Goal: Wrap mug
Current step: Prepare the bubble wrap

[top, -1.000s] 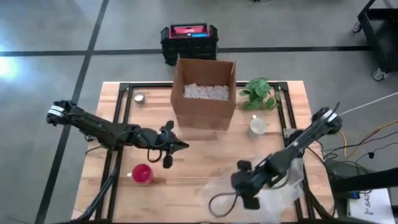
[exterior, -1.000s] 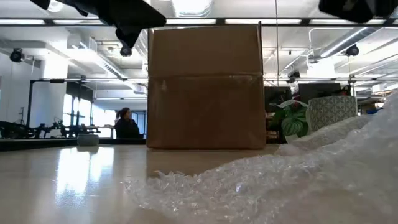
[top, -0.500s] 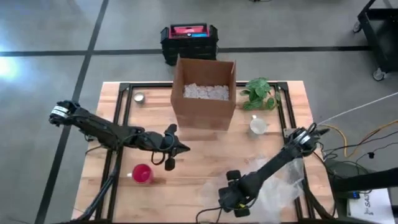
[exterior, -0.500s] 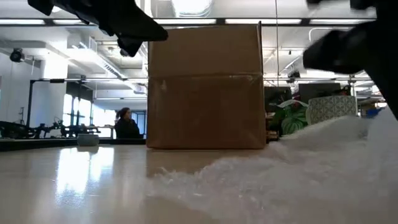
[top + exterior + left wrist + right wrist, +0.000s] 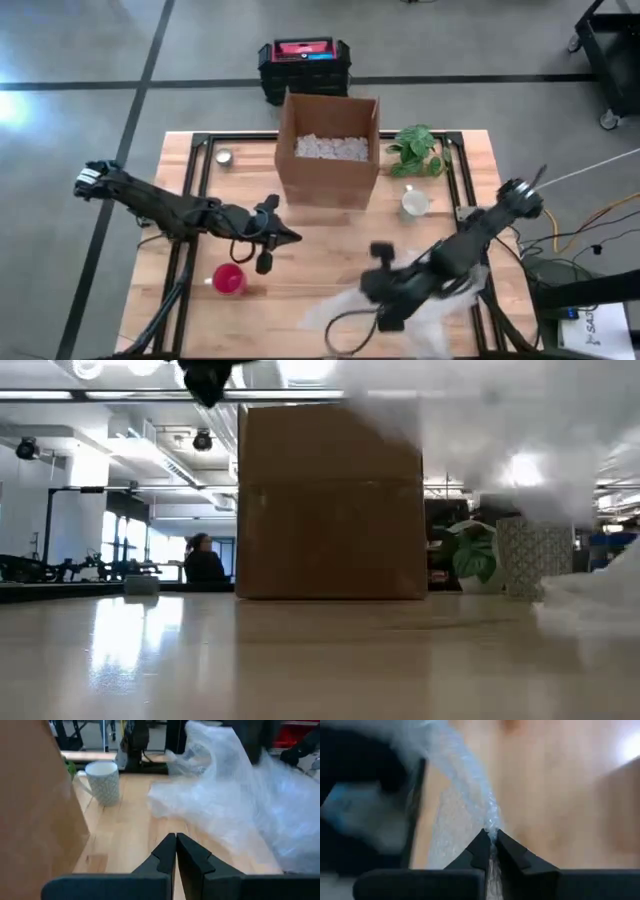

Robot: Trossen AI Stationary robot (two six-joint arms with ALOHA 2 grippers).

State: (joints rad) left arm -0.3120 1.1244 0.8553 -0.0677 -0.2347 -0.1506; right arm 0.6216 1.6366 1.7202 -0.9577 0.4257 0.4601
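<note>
Right gripper (image 5: 491, 836): jaws clenched on an edge of bubble wrap (image 5: 420, 315), lifted over the worktop (image 5: 320, 265), lower right of the high view. Left gripper (image 5: 175, 840): jaws closed, empty, left of centre, beside the cardboard box (image 5: 328, 150). Mug (image 5: 414, 203): upright, right of the box, near the plant (image 5: 418, 150). Red cup (image 5: 229, 280): lower left.

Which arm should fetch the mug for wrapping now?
Left, probably. The right gripper is shut on the bubble wrap, lifting it. The left gripper is shut and empty beside the cardboard box; its wrist view faces the mug.
</note>
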